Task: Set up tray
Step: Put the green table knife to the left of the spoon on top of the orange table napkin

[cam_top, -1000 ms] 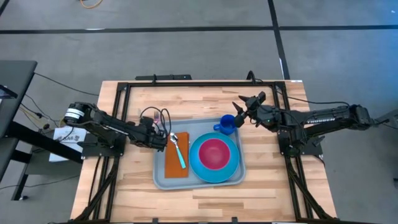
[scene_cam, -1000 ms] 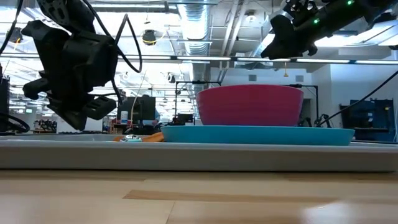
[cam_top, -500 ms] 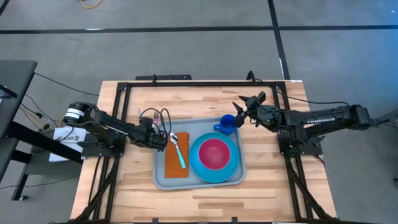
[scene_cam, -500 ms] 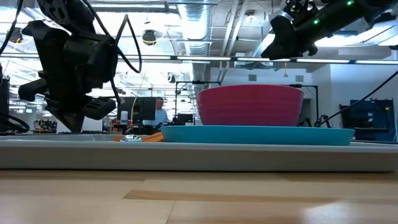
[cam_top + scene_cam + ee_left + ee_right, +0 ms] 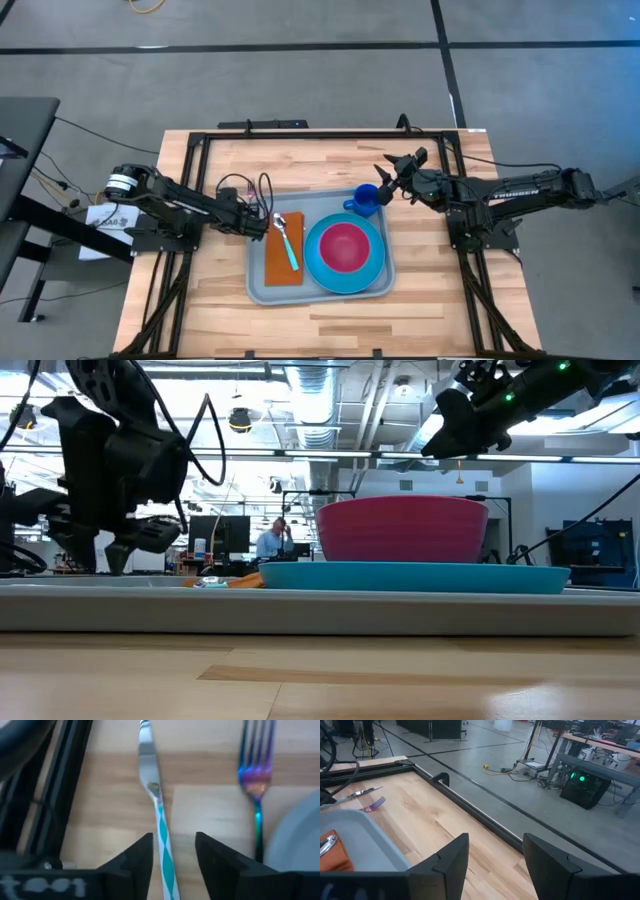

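Observation:
The pale grey-blue tray [image 5: 258,285] lies mid-table. It carries an orange napkin [image 5: 281,268] with a teal-handled spoon [image 5: 289,245], a blue plate [image 5: 318,268] with a pink bowl [image 5: 343,247], and a blue cup [image 5: 366,200]. A knife with a teal-striped handle [image 5: 161,825] and an iridescent fork [image 5: 256,775] lie flat on the wood beside the tray's left rim. My left gripper [image 5: 172,842] hangs low and open, its fingers on either side of the knife's handle. My right gripper [image 5: 385,178] is open and holds nothing, raised just beyond the cup.
A black frame [image 5: 300,133] runs around the table's far, left and right sides. A looped cable [image 5: 250,185] hangs on my left arm's wrist. Bare wood [image 5: 320,315] lies in front of the tray. A person sits far off in the room [image 5: 270,542].
My left gripper has opened: in the low view its fingers stood close together and now stand apart. It has also moved a little toward the table's left edge. The things on the tray and my right gripper have stayed where they were.

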